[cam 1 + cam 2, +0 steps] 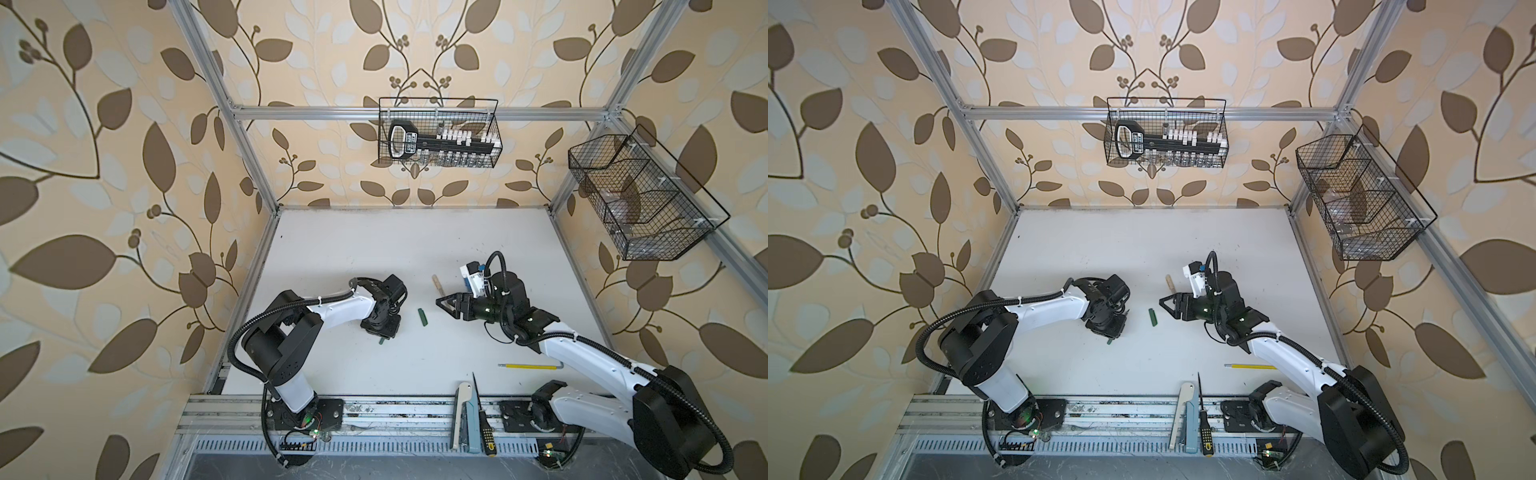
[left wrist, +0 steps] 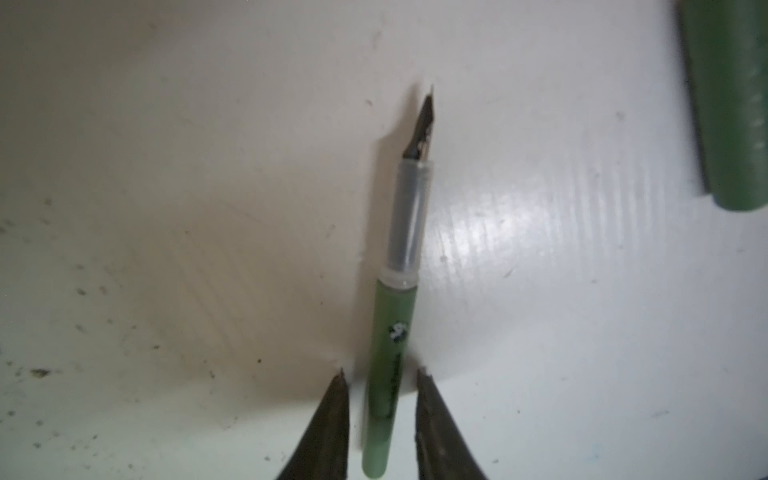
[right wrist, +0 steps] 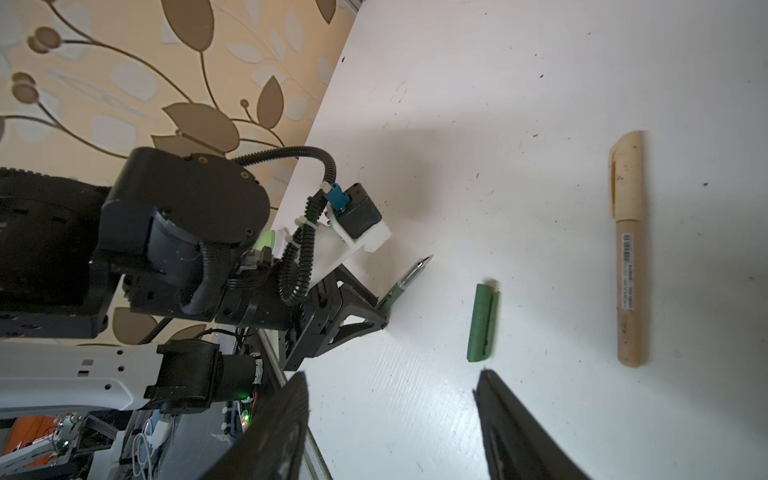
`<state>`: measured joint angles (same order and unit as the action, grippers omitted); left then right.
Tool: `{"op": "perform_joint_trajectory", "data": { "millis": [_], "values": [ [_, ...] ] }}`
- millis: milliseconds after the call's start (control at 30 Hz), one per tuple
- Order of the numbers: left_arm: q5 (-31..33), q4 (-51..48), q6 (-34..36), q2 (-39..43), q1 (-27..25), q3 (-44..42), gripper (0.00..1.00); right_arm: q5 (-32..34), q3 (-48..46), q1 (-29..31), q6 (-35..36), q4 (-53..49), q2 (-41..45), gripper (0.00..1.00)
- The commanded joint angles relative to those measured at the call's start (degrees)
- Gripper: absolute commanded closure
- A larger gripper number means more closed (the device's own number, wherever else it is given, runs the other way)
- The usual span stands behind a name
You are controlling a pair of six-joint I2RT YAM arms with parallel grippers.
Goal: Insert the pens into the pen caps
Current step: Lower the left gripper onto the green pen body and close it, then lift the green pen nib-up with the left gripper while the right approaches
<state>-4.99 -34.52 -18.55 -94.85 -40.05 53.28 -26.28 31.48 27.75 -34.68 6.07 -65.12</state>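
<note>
Between the left fingers (image 2: 328,424), the green pen (image 2: 392,328) lies wholly in frame; grip unclear.

The room sits in soft, even daylight in both top views, though the silver aluminium frame bars (image 1: 311,113) bow toward the picture edges. From the left wrist, the white table (image 2: 540,270) throws back streaky glare beside a brownish shadow. The slim green pen (image 2: 390,345) and dark left pincer (image 2: 382,372) look blurred. The right wrist view is crisper.
</note>
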Motion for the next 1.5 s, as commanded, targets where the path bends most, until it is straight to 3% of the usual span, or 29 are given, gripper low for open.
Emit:
{"op": "perform_joint_trajectory", "data": {
  "millis": [0,167,500,767,1133,1200,1267,1433,1467],
  "values": [
    [-3.0,-0.3,-0.5,-0.9,0.0,-3.0,0.82,4.7,1.2,1.1,-0.1,-2.9,-0.6,0.35],
    [-3.3,4.1,-0.5,-0.6,0.0,-3.0,1.0,8.1,1.5,3.6,-1.3,-3.2,-2.4,0.35],
    [-2.5,11.6,0.8,5.6,0.0,-2.1,1.0,8.3,2.5,7.0,-6.3,5.9,-11.3,0.35],
    [-10.1,23.3,1.0,12.0,0.0,-6.5,1.0,3.0,5.4,6.9,-8.0,13.1,-17.5,0.34],
    [-15.0,27.6,0.1,15.5,0.0,-8.0,1.0,0.4,10.9,7.0,-8.7,16.1,-24.4,0.37],
    [-15.5,28.6,-0.2,15.9,0.0,-8.4,1.0,-0.5,11.5,7.1,-9.1,17.0,-25.4,0.41],
    [-15.9,29.5,-0.3,16.3,-0.1,-8.9,1.0,-1.5,11.9,7.0,-9.8,18.2,-26.1,0.53],
    [-16.7,31.9,-1.2,17.8,0.0,-10.1,1.0,-2.3,11.4,6.4,-11.2,20.0,-26.4,0.97],
    [-16.5,32.7,-1.7,18.2,0.0,-10.5,0.96,-2.7,11.1,6.3,-11.5,20.6,-26.3,1.0]
  ]
}}
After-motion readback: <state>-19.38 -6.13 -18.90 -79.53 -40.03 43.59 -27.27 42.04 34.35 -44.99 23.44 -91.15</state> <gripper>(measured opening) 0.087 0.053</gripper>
